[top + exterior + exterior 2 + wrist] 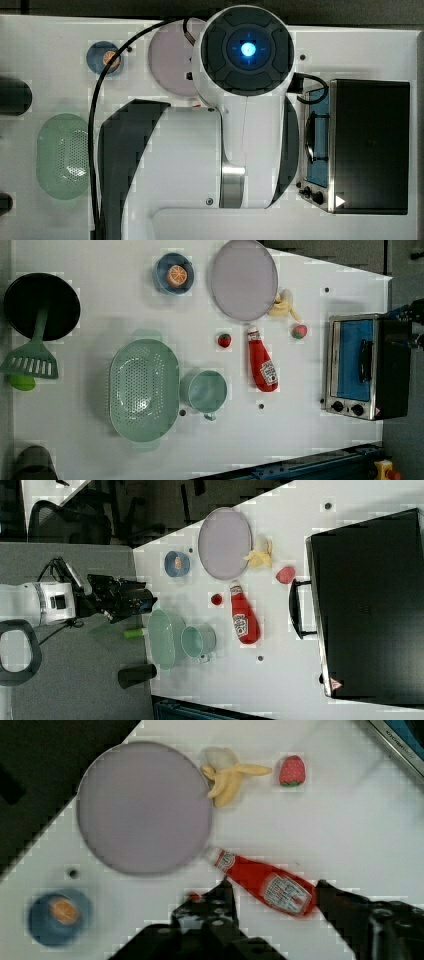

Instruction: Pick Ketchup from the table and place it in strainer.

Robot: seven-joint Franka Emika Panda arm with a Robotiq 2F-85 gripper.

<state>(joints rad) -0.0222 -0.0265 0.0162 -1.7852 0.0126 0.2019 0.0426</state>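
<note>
While the Ketchup [265, 887] lies flat on the white table [350, 835] beside the grey plate [144, 806], the claw [272, 900] hangs above it with its fingers [220, 902] spread wide, one on each side, holding nothing.

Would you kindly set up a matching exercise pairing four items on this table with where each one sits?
Items:
1. Ketchup
2. orange slice
3. banana
4. mug

Places:
A. inside the small blue bowl
B. right beside the strainer
C. against the edge of the grey plate
D. lying flat on the table between two strawberries

Pairs: 1-D, 2-A, 3-C, 4-B
</note>
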